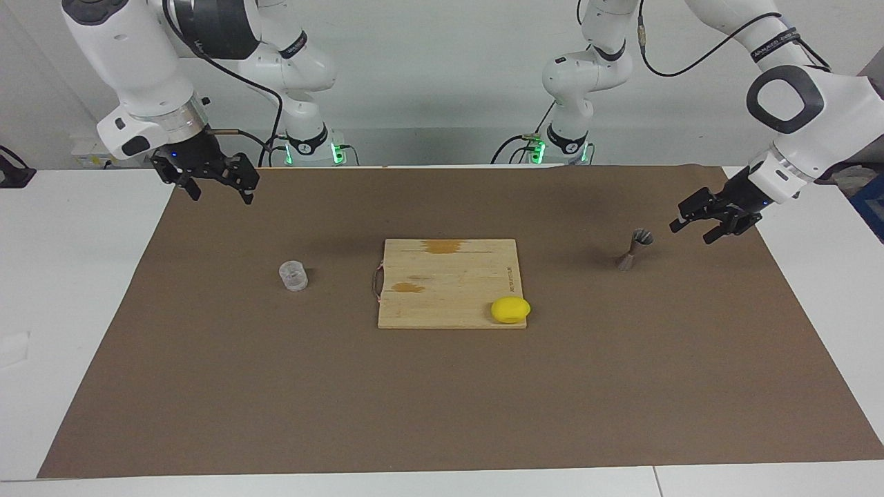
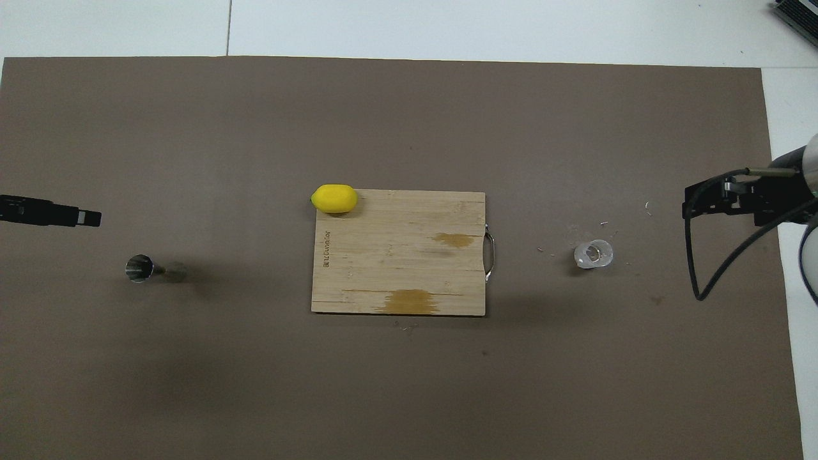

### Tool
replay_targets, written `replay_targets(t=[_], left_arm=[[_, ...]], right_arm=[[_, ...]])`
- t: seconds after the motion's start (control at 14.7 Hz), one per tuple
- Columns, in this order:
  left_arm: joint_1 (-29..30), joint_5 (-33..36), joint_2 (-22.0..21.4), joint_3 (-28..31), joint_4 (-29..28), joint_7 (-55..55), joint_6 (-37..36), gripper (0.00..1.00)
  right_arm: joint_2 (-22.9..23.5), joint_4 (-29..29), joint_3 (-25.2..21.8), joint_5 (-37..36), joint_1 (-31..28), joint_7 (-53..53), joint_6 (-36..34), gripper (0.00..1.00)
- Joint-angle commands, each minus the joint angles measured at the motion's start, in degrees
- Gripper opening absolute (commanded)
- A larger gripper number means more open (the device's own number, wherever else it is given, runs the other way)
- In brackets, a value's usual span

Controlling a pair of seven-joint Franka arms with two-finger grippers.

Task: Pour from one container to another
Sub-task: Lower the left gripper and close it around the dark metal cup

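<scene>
The clear cup (image 1: 293, 275) (image 2: 594, 254) stands upright on the brown mat, beside the board's handle toward the right arm's end. The metal jigger (image 1: 634, 250) (image 2: 146, 268) stands upright on the mat toward the left arm's end. My left gripper (image 1: 693, 231) (image 2: 89, 218) hovers open and empty just off the jigger, over the mat's edge at that end, not touching it. My right gripper (image 1: 221, 195) (image 2: 687, 203) hangs open and empty over the mat's edge, well apart from the cup; that arm waits.
A wooden cutting board (image 1: 449, 276) (image 2: 396, 268) with a metal handle lies mid-mat. A yellow lemon (image 1: 510, 309) (image 2: 333, 198) rests on its corner farthest from the robots, toward the left arm's end. The brown mat (image 1: 442, 400) covers most of the white table.
</scene>
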Motion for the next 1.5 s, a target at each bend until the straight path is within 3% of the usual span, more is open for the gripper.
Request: replay_targets(t=[0.0, 0.48, 0.82, 1.16, 1.3, 1.43], left_arm=[[3.32, -4.58, 2.82, -0.52, 0.65, 12.26, -4.01, 1.0], [9.48, -18.65, 7.93, -0.44, -0.05, 35.64, -17.82, 1.0], [13.16, -20.58, 11.26, -0.52, -0.93, 52.17, -21.16, 1.0], [15.19, -24.01, 11.96, -0.52, -6.56, 67.72, -23.18, 1.0], [16.68, -25.34, 15.21, -0.44, -6.56, 71.08, -25.47, 1.0], [17.92, -25.34, 15.75, -0.44, -7.35, 73.45, -26.09, 1.0]], right_arm=[[-0.5, -0.23, 0.47, -0.12, -0.74, -0.73, -0.51, 1.0], [-0.5, -0.23, 0.39, -0.12, -0.74, -0.81, -0.51, 1.0], [-0.5, -0.23, 0.39, -0.12, -0.83, -0.9, -0.6, 1.0], [-0.5, -0.23, 0.39, -0.12, -0.83, -0.9, -0.6, 1.0], [-0.5, -0.23, 0.39, -0.12, -0.83, -0.99, -0.6, 1.0], [-0.5, -0.23, 0.39, -0.12, -0.83, -0.99, -0.6, 1.0]])
